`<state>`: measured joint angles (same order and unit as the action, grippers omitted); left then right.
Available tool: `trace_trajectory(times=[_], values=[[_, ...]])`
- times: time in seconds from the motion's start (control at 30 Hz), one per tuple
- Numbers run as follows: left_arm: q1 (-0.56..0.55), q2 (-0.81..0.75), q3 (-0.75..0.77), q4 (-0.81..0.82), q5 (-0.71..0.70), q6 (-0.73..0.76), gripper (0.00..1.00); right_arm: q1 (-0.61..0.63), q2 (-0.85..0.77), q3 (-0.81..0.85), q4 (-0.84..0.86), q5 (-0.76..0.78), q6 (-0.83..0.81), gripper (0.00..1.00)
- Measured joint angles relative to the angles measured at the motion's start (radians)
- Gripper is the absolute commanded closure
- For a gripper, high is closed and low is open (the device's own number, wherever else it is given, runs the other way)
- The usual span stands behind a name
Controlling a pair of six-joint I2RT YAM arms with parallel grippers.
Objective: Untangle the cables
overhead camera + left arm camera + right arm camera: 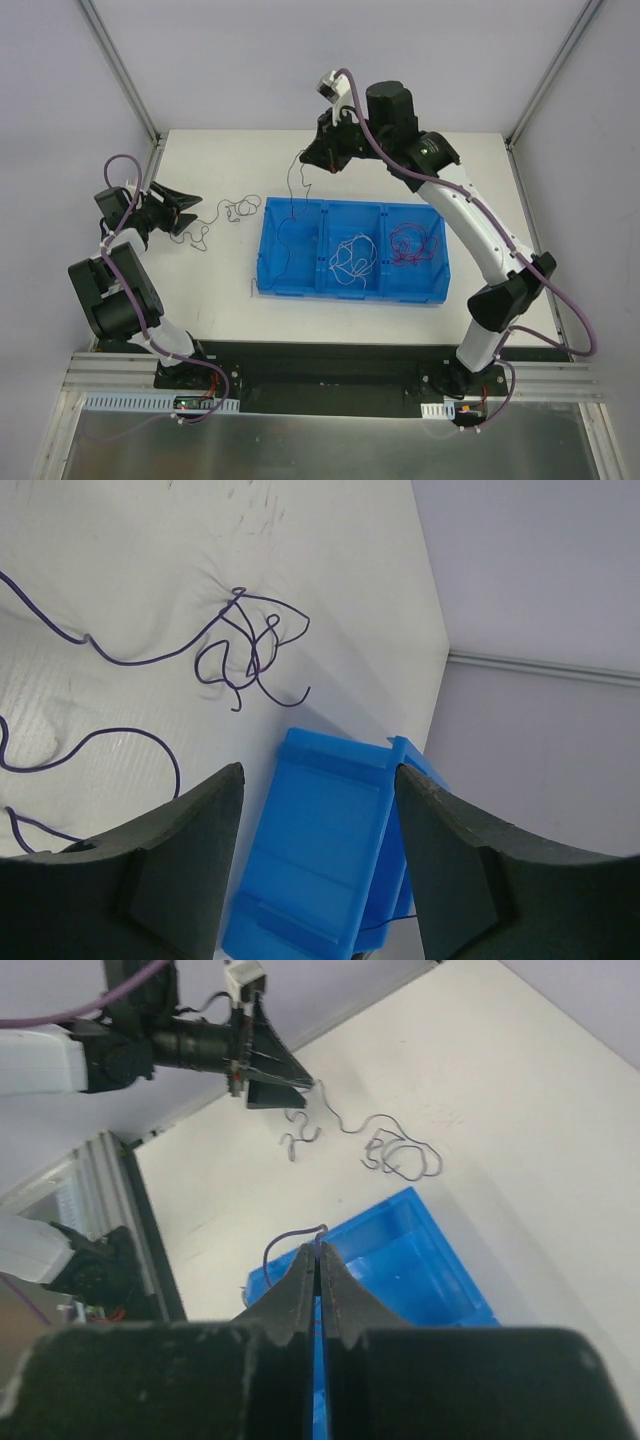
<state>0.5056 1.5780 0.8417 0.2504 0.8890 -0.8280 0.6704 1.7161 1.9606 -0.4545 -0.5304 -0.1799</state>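
From above: pinching the dark cable (291,200) in the shut right claw (306,158), over the table (200,290) just behind the bin (350,292), and dangling it down into the bin's left compartment. Showing the white cable (350,258) coiled in the middle compartment and the red cable (405,240) in the right one. Holding the left claw (186,212) open near the table's left edge, pointing at the purple cable (236,210) curled on the table between claw and bin.

Left wrist: spreading both fingers (190,870) wide apart, low over the table (120,570). Facing the purple cable (250,652), knotted ahead, with loose loops trailing off left, near the left finger; touching it or not, cannot tell. Looking through the gap onto the bin (320,870).

Right wrist: pressing the fingers (290,1300) tight together on the dark cable (285,1237), arching out from the tips above the bin (410,1260). Beyond, catching the purple cable (400,1155) on the table (500,1080), with the left claw (300,1075) just beside its end.
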Motion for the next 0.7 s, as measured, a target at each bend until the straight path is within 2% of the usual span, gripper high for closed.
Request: trace_trajectory(times=[0.13,0.27,0.47,0.57,0.6,0.67,0.7], values=[[-0.005,-0.022,-0.001,-0.004,-0.001,0.01,0.38,0.0,0.073,0.125,-0.129,0.078,-0.103,0.99],[-0.058,-0.108,0.005,-0.062,-0.029,0.069,0.36,0.003,0.154,0.195,-0.261,0.079,-0.196,0.99],[-0.222,-0.34,-0.004,-0.187,-0.152,0.156,0.36,0.05,0.327,0.291,-0.468,0.1,-0.33,0.99],[-0.237,-0.479,-0.06,-0.229,-0.176,0.167,0.34,0.072,0.37,0.294,-0.517,0.105,-0.355,0.98],[-0.239,-0.521,-0.09,-0.243,-0.18,0.168,0.34,0.075,0.374,0.293,-0.523,0.101,-0.359,0.93],[-0.245,-0.601,-0.162,-0.277,-0.183,0.173,0.33,0.079,0.374,0.288,-0.528,0.092,-0.374,0.67],[-0.245,-0.631,-0.189,-0.303,-0.182,0.177,0.32,0.082,0.374,0.289,-0.531,0.09,-0.383,0.57]])
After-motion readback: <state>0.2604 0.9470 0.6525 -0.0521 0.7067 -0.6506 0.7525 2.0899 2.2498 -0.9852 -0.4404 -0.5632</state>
